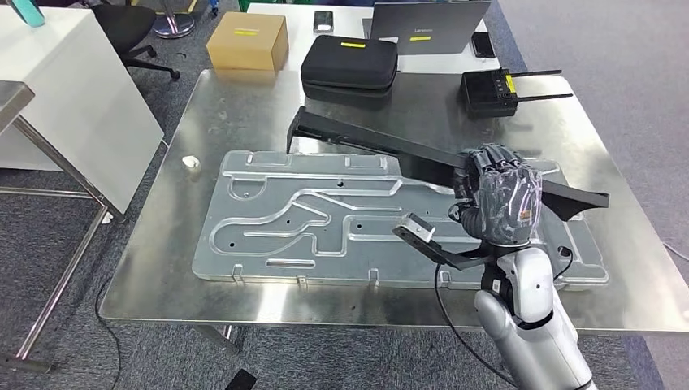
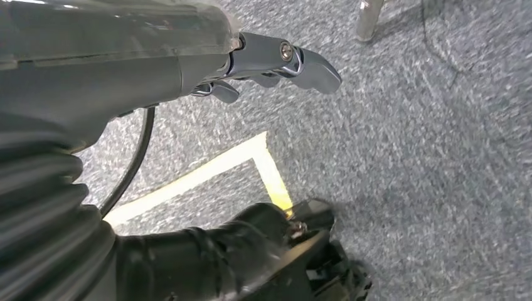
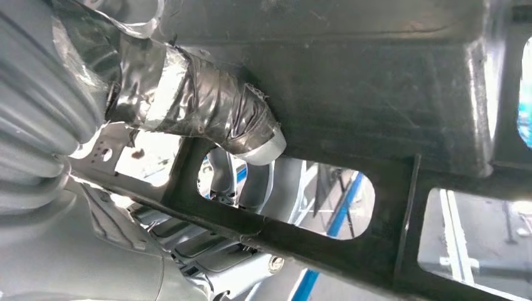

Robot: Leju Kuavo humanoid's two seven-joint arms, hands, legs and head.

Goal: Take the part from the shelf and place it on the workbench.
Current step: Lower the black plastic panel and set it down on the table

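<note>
Holding 1 item: I am gripping the part (image 1: 382, 145), a long black bar, with my right hand (image 1: 500, 203), fingers wrapped over its top edge and the thumb (image 3: 219, 113) pressing its underside in the right wrist view. I am taking it nearer its middle, which I judge lets the far end swing out over the workbench (image 1: 203, 276) clear of the hand. The part is hanging above the grey machined plate (image 1: 301, 215) on that workbench, slanted, and I cannot tell whether any of it is touching. Finish: matte black, rigid, with rounded cut-out windows and raised ribs. My left hand (image 2: 276, 59) is dangling over carpet, fingers extended, gripping nothing. Placement is not yet done.
</note>
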